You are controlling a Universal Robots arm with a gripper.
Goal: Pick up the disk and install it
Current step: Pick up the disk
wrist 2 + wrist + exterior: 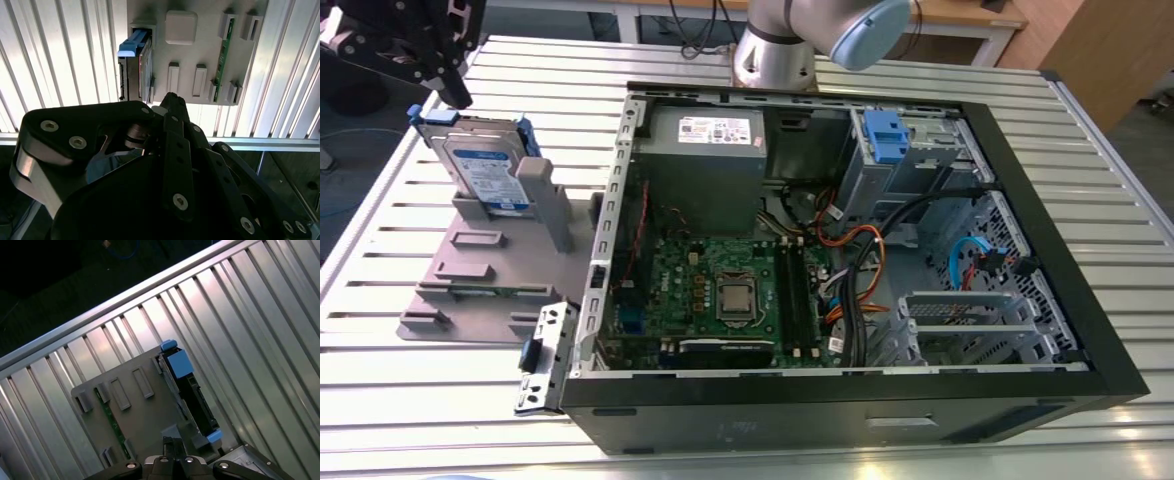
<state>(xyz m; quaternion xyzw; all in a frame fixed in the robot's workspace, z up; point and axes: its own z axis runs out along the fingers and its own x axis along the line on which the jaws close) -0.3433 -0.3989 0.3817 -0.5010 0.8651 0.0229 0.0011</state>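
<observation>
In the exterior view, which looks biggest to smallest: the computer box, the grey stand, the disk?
1. open black metal computer case
2. flat grey plastic stand
3. silver-grey rectangular disk with blue bracket, upright in the stand

The worktop (427,400) is a bed of ribbed, pale aluminium slats running lengthwise, and overhead light lays bright streaks along the ribs in both wrist views. Beyond its far edge in the exterior view stands a light wooden desk (961,15) with dark cables (700,25) hanging before it, and a brown wooden panel (1101,60) on the exterior view's right. The floor (340,190) past the rail is dark; a blue cable (120,247) lies there.
</observation>
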